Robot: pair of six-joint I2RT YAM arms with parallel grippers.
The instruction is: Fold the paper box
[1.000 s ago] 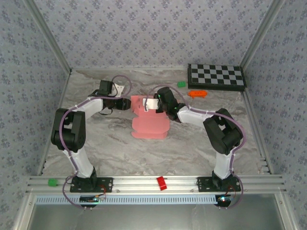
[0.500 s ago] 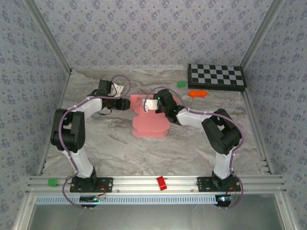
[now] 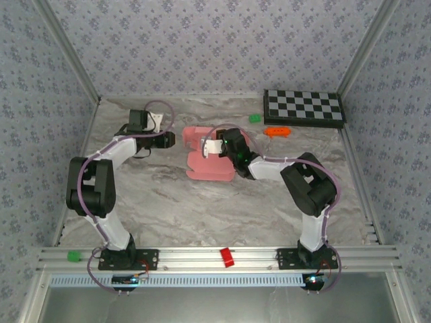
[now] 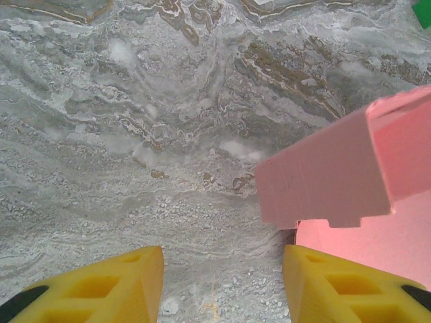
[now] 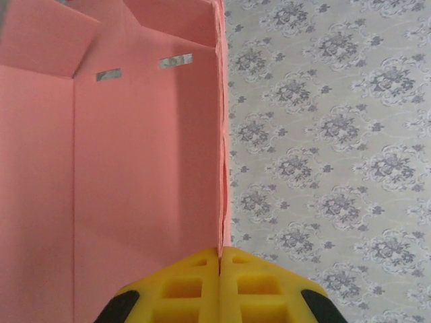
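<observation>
Top external: paper box (image 3: 209, 171) on marbled table (image 3: 168, 208) between patterned walls (image 3: 215, 47).

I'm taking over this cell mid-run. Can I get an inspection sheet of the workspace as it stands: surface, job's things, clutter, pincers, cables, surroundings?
Surface: grey marbled table, no spills seen.
Job's things: pink paper box, partly folded with a wall raised, mid-table.
Clutter: checkerboard, orange toy and green block at the far right; red block and second green block on the front rail.
Pincers: left pincer open, beside the box, holding nothing; right pincer shut on the box's thin wall.
Cables: purple cables looped along both arms.
Surroundings: patterned walls, aluminium frame.
</observation>
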